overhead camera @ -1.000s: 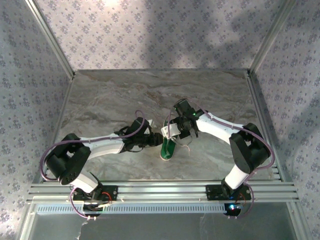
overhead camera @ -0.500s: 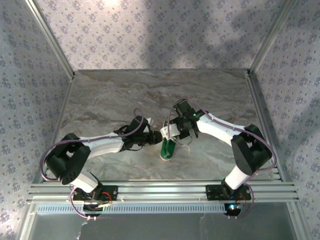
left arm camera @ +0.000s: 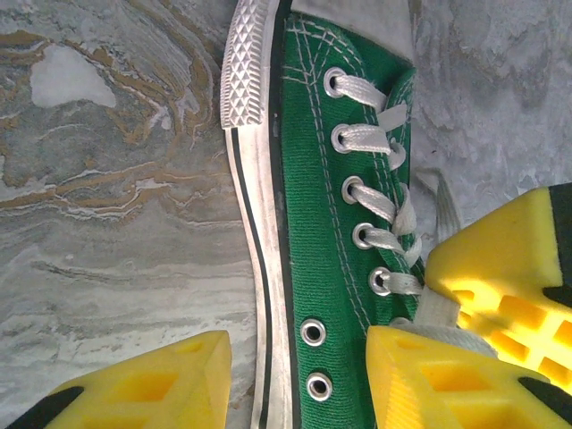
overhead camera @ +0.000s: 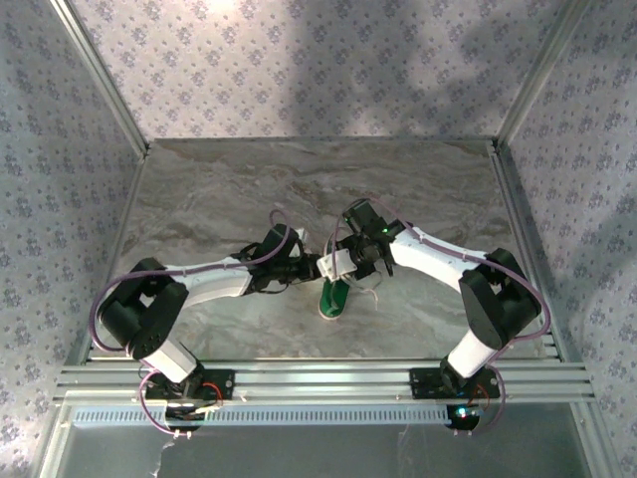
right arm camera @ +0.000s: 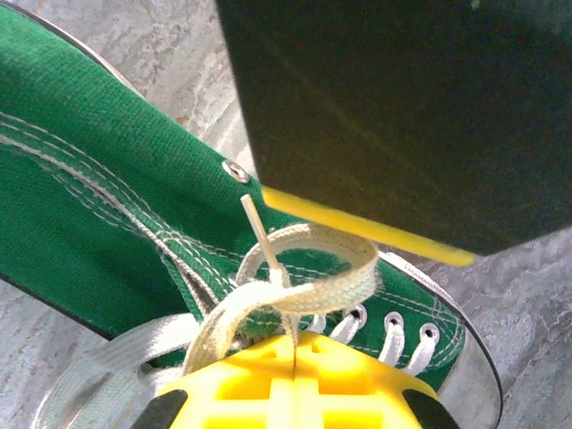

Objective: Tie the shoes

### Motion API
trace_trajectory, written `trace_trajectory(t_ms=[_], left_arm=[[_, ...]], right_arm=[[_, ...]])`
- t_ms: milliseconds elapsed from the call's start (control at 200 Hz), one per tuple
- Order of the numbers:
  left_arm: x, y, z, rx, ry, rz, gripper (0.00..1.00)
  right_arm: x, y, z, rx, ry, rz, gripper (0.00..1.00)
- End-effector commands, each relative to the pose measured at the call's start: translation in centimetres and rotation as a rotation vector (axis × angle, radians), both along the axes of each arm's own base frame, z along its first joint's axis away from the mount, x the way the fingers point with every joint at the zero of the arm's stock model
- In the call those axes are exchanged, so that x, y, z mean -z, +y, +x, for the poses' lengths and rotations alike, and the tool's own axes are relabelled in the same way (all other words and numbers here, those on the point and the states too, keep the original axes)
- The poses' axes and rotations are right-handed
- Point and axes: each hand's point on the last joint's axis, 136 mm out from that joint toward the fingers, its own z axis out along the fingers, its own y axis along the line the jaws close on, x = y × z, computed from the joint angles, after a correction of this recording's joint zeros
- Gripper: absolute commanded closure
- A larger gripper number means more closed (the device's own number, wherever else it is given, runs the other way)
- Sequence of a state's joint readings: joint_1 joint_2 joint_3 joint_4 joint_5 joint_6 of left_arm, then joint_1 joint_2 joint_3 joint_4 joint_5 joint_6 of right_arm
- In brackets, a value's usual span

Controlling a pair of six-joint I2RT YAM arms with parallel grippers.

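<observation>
The green sneaker (overhead camera: 334, 296) lies on the marble table, toe away from the arms. In the left wrist view its canvas side (left arm camera: 313, 223), white sole edge and laced eyelets (left arm camera: 375, 192) run up the frame. My left gripper (left arm camera: 299, 384) is open, its yellow fingers (left arm camera: 152, 389) straddling the shoe's side by the two bare eyelets. My right gripper (right arm camera: 293, 344) is shut on a white lace, which curls into a small loop (right arm camera: 313, 259) with its stiff tip sticking up over the green canvas (right arm camera: 89, 179). From above, both grippers (overhead camera: 317, 267) (overhead camera: 348, 261) meet over the shoe's opening.
The left gripper's dark body (right arm camera: 384, 116) hangs just above the right gripper's fingers. The right gripper's yellow finger (left arm camera: 509, 268) touches the laces beside my left finger. Patterned walls and metal rails (overhead camera: 299, 378) enclose the marble tabletop (overhead camera: 219, 189).
My left arm has moved slightly toward the back, and its gripper sits against the shoe beside the right gripper. The right gripper has hardly moved, still holding the lace.
</observation>
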State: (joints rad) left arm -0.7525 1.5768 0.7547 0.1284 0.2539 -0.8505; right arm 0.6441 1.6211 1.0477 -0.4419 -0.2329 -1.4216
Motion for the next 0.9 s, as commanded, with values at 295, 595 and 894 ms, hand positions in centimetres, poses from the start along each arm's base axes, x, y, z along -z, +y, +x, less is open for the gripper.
trace_trajectory(t_ms=[295,595,894], left_arm=[[-1.4,0.5,0.7,-0.023,-0.029,-0.025,0.57],[-1.8,2.7,-0.6,-0.033,-0.044,-0.025,0.61],[-3.9,1.1,-2.8,0.104,-0.088,-0.179,0.65]], right_arm=[[-0.6,0.4,-2.8,-0.123,0.042,0.016,1.0],[-0.5,0.9,-3.4,-0.129,0.08,0.038,1.0],[-0.3,0.9,-3.4,-0.127,0.085,0.032,1.0]])
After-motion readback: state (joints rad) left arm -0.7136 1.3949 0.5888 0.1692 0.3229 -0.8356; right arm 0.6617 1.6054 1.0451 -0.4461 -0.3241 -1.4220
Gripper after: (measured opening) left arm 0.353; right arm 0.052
